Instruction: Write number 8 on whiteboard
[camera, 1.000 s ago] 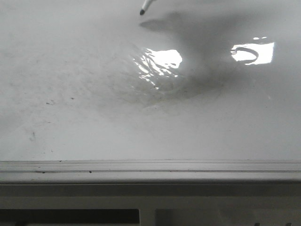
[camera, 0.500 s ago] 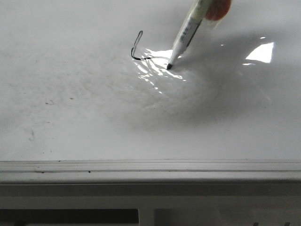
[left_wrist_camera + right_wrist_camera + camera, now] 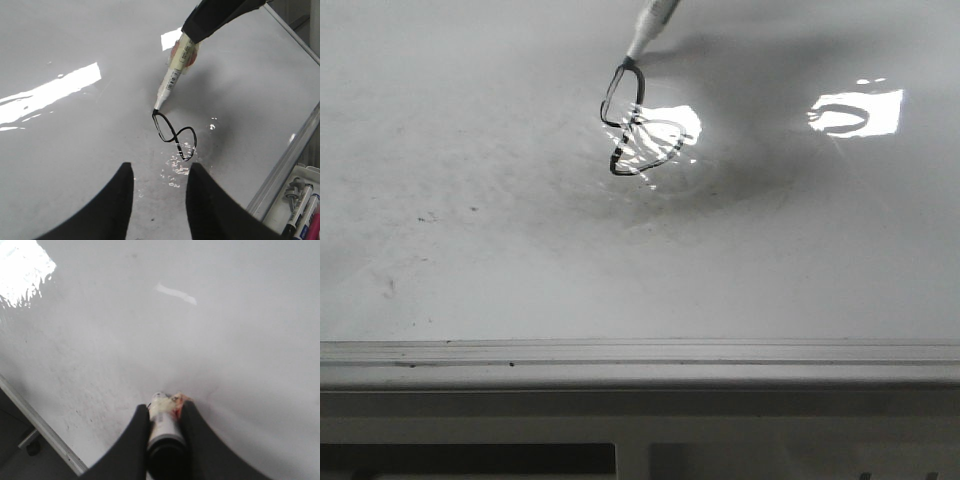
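Front view: showing whiteboard [image 3: 470, 270] lying flat w/ glare patches, faint grey smudges, pale frame strip along near edge; number 8 [image 3: 638, 125] sitting toward far middle of board, narrow loop farther off, wider loop nearer, partly over a bright glare patch; marker [image 3: 650, 22] coming in tilted from the top edge, tip touching top of narrow loop; no gripper showing here. Left wrist view: looking down on the 8 [image 3: 173, 134], both loops closed & crossing at the waist; marker [image 3: 172, 80] w/ barcode label leaning, tip resting on end of narrow loop, upper barrel clamped in right gripper [image 3: 200, 27]; left gripper [image 3: 159, 192] hanging above board w/ fingers spread apart, holding nothing; spare markers [image 3: 300, 207] lying in a tray past the frame strip. Right wrist view: showing right gripper [image 3: 165, 432] w/ fingers pressing both sides of marker barrel [image 3: 164, 427], whiteboard [image 3: 200, 330] beneath; 8 not visible here.
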`<action>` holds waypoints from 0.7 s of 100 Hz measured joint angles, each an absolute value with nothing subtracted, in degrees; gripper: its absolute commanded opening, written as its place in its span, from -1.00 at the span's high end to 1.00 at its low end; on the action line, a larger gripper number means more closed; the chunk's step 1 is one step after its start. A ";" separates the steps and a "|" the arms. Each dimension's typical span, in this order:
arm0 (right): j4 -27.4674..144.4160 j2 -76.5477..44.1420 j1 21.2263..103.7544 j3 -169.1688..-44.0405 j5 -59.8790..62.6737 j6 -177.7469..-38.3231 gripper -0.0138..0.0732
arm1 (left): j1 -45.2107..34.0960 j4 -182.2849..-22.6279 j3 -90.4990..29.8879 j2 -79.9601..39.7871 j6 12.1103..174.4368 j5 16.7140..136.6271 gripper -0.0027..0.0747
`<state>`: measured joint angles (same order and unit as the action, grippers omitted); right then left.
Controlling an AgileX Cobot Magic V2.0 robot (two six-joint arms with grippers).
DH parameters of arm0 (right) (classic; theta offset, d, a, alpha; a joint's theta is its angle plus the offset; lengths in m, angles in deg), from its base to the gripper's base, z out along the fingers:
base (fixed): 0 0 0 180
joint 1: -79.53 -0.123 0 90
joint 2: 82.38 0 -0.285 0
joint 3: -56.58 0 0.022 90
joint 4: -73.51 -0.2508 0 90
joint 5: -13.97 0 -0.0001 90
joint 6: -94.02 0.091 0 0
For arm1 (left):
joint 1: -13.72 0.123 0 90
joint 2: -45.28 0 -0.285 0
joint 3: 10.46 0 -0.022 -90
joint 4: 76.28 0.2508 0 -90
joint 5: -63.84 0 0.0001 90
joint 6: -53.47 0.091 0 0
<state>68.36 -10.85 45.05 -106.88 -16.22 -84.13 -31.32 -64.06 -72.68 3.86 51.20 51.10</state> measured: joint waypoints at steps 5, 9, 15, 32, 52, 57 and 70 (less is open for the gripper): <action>68.62 -10.49 44.05 -106.88 -16.24 -84.13 0.78 | -31.32 -64.06 -72.68 3.86 51.20 51.09 0.30; 69.03 -10.57 43.10 -106.88 -16.83 -84.13 0.78 | -31.32 -64.06 -72.68 3.74 51.20 51.09 0.30; 69.20 -10.72 41.49 -106.74 -18.10 -84.13 0.78 | -31.32 -63.64 -72.68 2.92 51.20 51.09 0.26; 68.11 -11.41 36.19 -106.76 -20.96 -84.04 0.78 | -31.32 -61.74 -72.68 -2.09 51.20 47.68 0.14; 67.11 -7.07 31.28 -106.76 -21.05 -83.46 0.78 | -31.43 -60.12 -72.68 -11.32 51.20 40.66 0.14; 67.12 -6.10 30.48 -106.76 -20.26 -83.10 0.78 | -31.74 -59.30 -72.68 -13.49 51.20 39.07 0.14; 66.94 -4.67 28.80 -106.76 -18.33 -82.73 0.78 | -32.72 -58.65 -72.68 -17.80 51.20 34.20 0.14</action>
<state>66.94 -4.67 28.80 -106.76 -18.33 -82.73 -32.72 -58.65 -72.68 -17.80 51.20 34.20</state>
